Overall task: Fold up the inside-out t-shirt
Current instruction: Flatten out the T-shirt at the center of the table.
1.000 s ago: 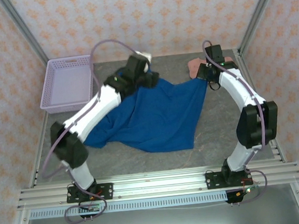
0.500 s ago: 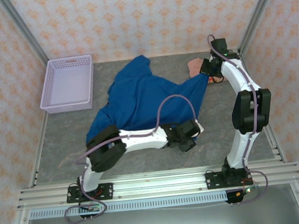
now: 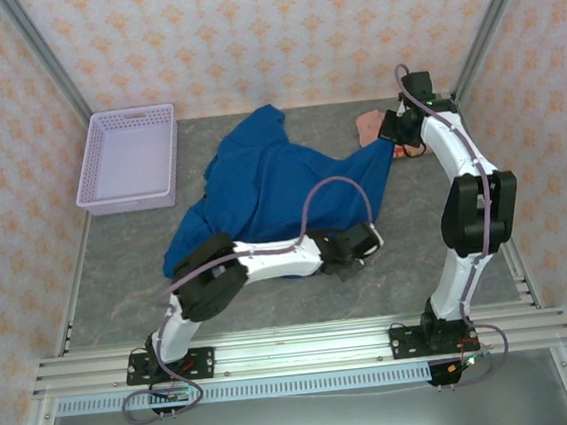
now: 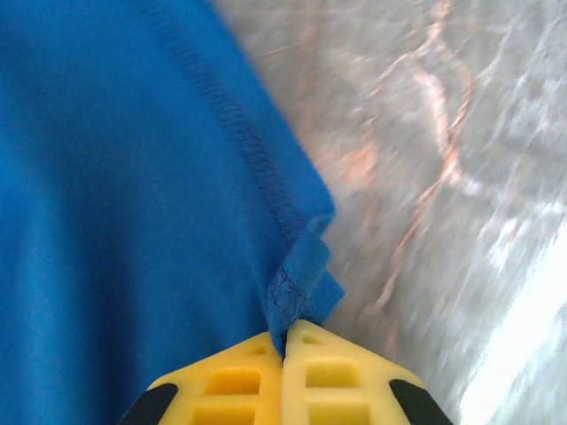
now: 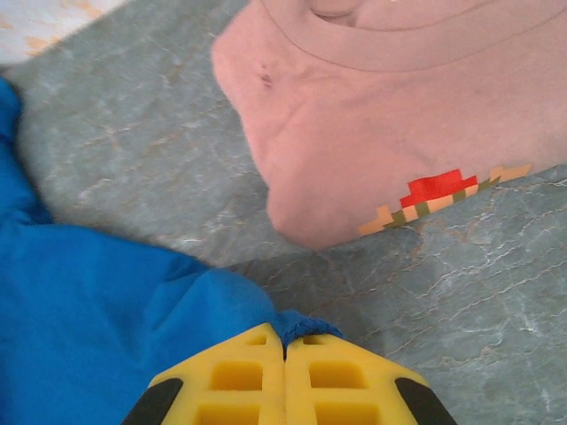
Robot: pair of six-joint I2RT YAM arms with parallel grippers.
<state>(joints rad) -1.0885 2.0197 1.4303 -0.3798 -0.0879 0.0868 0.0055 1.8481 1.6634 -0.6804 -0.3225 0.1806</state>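
The inside-out t-shirt point(image 3: 276, 188) is royal blue and lies crumpled across the middle of the grey table, one part bunched toward the back. My left gripper point(image 3: 359, 248) is at its near right corner, shut on the stitched hem point(image 4: 292, 292); the yellow fingertips point(image 4: 252, 376) pinch a fold of that hem. My right gripper point(image 3: 394, 142) is at the shirt's far right corner, shut on a small bunch of blue cloth point(image 5: 306, 326) well above the table.
A salmon-pink folded shirt point(image 5: 390, 115) with a small pixelled print lies right behind the right gripper, pink shirt point(image 3: 367, 124) at the back right. A lavender basket point(image 3: 128, 157) stands at the back left. Bare grey table point(image 4: 461, 177) lies right of the hem.
The left arm swung from the shirt's far left part to its near right corner, and its jaws closed on the hem. The shirt's left part now lies bunched toward the back.
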